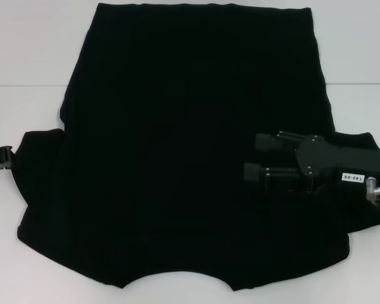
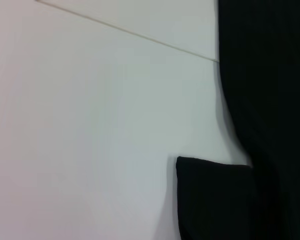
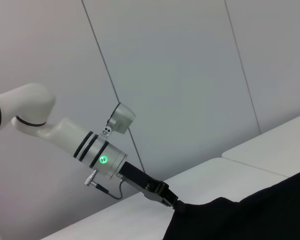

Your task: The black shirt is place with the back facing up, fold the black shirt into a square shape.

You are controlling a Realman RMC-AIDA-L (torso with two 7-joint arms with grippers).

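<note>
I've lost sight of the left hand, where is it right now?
In the head view the left hand sits at the robot's far left, at the edge of the black shirt's left sleeve on the white table.

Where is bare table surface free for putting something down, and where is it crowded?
Bare table shows at the far left corner and far right corner, beside the black shirt. The middle is all covered by cloth. The right claw hovers over the shirt's right side; the left claw is at the left sleeve edge.
</note>
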